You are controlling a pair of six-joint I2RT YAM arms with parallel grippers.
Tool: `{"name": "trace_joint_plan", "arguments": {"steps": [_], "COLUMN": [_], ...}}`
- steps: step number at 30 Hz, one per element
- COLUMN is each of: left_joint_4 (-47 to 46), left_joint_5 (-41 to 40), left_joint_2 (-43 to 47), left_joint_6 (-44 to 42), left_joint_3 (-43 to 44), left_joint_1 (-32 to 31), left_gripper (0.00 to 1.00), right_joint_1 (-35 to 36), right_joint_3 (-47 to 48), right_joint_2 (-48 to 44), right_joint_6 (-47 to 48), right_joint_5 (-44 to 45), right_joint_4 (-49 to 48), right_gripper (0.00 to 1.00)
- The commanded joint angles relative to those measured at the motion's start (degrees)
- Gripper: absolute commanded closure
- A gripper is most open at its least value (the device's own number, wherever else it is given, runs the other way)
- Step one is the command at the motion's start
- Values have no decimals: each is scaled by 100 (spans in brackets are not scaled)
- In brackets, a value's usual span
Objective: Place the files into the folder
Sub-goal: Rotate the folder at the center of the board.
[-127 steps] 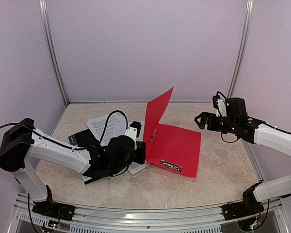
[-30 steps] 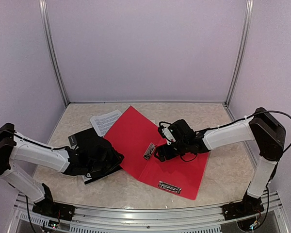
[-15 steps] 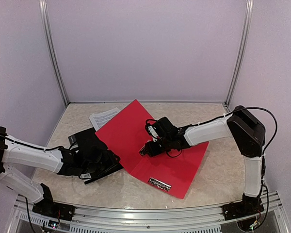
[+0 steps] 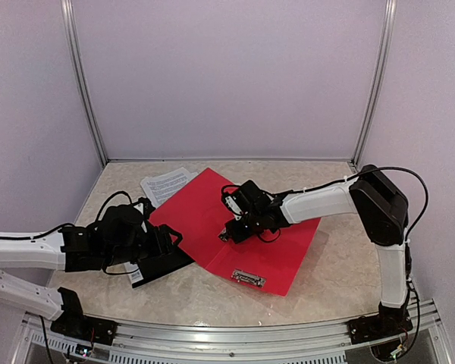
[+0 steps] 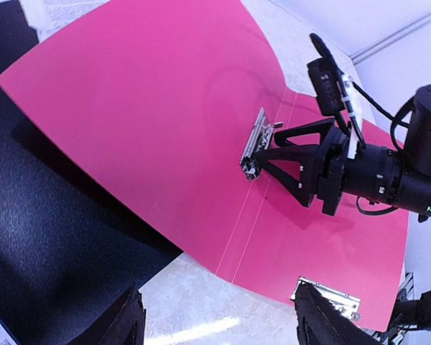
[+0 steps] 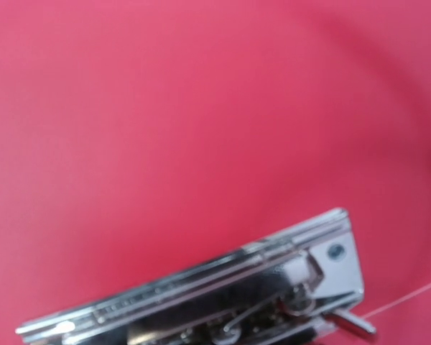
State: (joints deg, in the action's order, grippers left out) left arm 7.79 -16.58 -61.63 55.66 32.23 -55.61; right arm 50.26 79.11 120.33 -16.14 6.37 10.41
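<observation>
- From above, your folder [image 4: 201, 208] lies open on the desk [image 4: 330, 262]. The files [image 4: 165, 184] sit outside it, just beside its far-left edge. Your right claw [image 4: 229, 233] is down on the middle of the folder's fold.
- Left wrist: your left claw [image 5: 219, 320] is spread wide with nothing in it, by the folder's left edge, above a black sheet [image 5: 36, 237].
- Right wrist: only the metal clip [image 6: 201, 298] on the folder shows, so you cannot tell whether the right claw grips it.

Print on the sheet [image 4: 165, 184] is illegible.
</observation>
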Motion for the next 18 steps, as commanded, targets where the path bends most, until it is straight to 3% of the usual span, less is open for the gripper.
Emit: {"name": "trace_joint_plan", "arguments": {"steps": [1,10,18], "left_joint_4": [-443,-1528,-1759], "left_joint_5": [319,1178,2138], "left_joint_2": [-106,-1721,-3568], "left_joint_6": [-1249,-1185,-1208], "left_joint_3": [379,1279,2484], "left_joint_1": [211,995,1044], "left_gripper": [32,32,33], "right_joint_1": [29,33,19], "right_joint_3": [-173,-975,-1573], "right_joint_2": [223,-540,-1098], "right_joint_6": [443,1431,2125], "right_joint_5": [-60,-830,-1511], "right_joint_4": [651,799,958], "right_gripper": [49,51,52]}}
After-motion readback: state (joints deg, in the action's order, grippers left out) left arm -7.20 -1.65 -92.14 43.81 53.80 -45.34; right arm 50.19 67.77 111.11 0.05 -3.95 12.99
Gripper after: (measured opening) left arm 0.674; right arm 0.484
